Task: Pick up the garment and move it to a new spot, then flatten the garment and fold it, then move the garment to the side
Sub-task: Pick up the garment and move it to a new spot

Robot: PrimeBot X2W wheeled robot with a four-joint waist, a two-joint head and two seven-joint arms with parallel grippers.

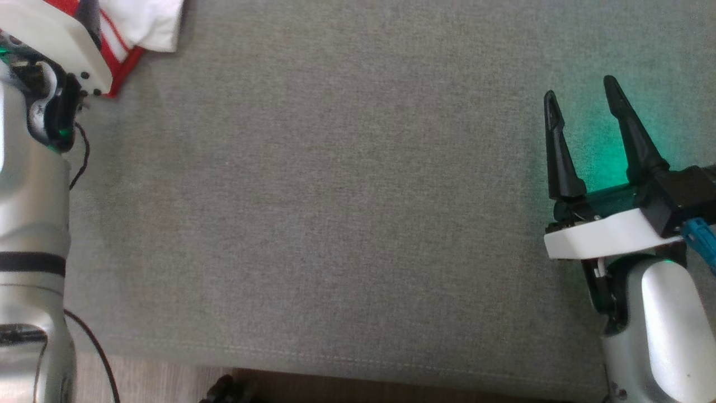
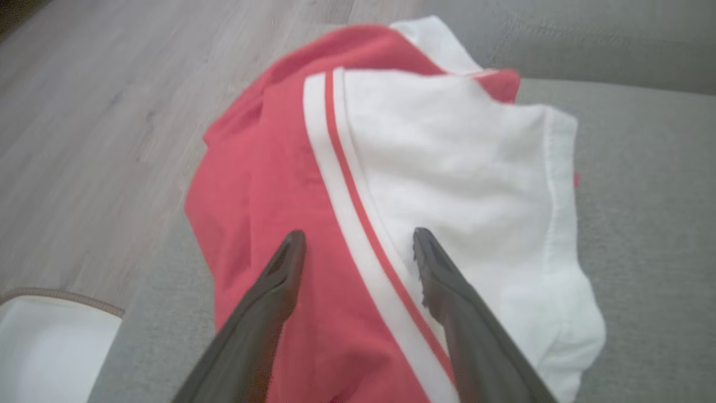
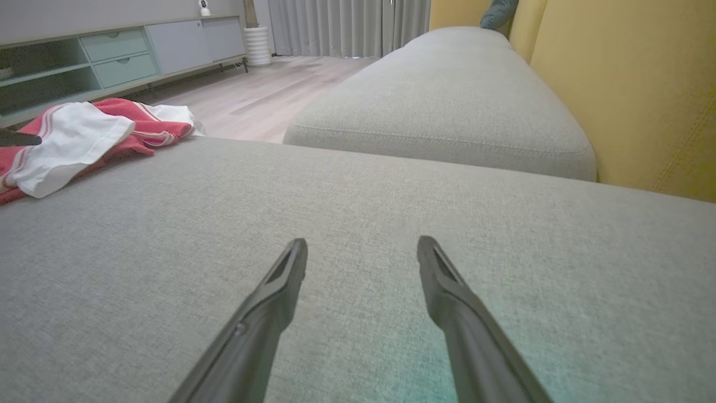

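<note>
Head view: jersey (image 1: pixel 150 28) bunched at top-left corner, on grey couch cushion (image 1: pixel 347 196) near its edge. Crumpled, so long axis and facing unclear. Striped trim runs between fingers of left gripper (image 2: pixel 358 242), which is spread wide, gripping nothing; contact with cloth unclear. Also spread wide and empty: right gripper (image 1: pixel 580 92), over cushion, well apart from jersey. Red body, white sleeve on top.

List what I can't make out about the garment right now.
Head view: most of the garment is cut off by the top edge and covered by the left wrist.
Left wrist view: any print is hidden by the folds; whether the left gripper touches cloth is unclear.
Right wrist view: its left part runs off the left edge.
</note>
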